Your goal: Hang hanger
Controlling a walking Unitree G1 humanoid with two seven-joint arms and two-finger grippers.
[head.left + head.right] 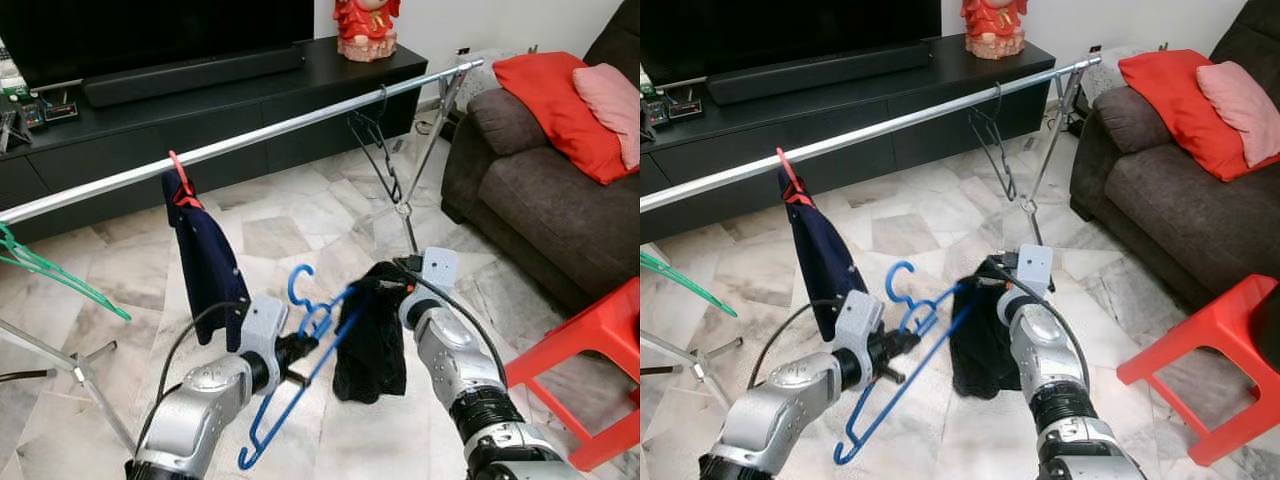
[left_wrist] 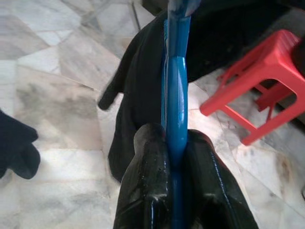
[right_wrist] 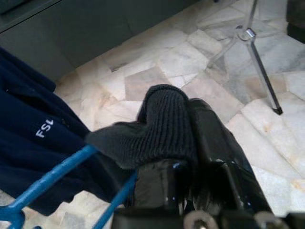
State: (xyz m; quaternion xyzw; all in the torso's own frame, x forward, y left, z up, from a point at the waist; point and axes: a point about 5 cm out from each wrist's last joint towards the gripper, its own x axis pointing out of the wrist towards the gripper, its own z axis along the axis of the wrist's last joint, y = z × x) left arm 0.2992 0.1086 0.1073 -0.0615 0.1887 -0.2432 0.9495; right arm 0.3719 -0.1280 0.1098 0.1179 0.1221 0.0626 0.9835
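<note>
From the left eye view, your left tool (image 1: 296, 352) is pinching the blue hanger (image 1: 300, 340) low and in front of the rail (image 1: 250, 141), with the hook up and the frame slanting down toward the floor. Your right tool (image 1: 392, 285) is pinched on the black garment (image 1: 372, 340), which drapes off the hanger's far arm, also below the rail. I judge the garment is only half seated, so feed the hanger's free arm into it before you lift. Then raise both together and aim the hook at the bare stretch of rail between the navy garment (image 1: 205, 255) and the black wire hanger (image 1: 378, 150).

In the right eye view, keep the hook's open side toward the rail (it reads as turned partly sideways now).

The left wrist view shows the fingers (image 2: 147, 191) pressed together on the blue bar, with no gap; the grip looks firm enough to carry.

The right wrist view shows black knit bunched at the fingers (image 3: 209, 143). Don't let go until it sits on the hanger.

The floor (image 1: 280, 235) under the rail is pale marble tile. Behind the rail stands a dark TV cabinet (image 1: 200, 110); to its right, a sofa (image 1: 540, 180) with red cushions and a red stool (image 1: 590, 350). A green hanger (image 1: 50, 265) hangs at the rail's left end.
</note>
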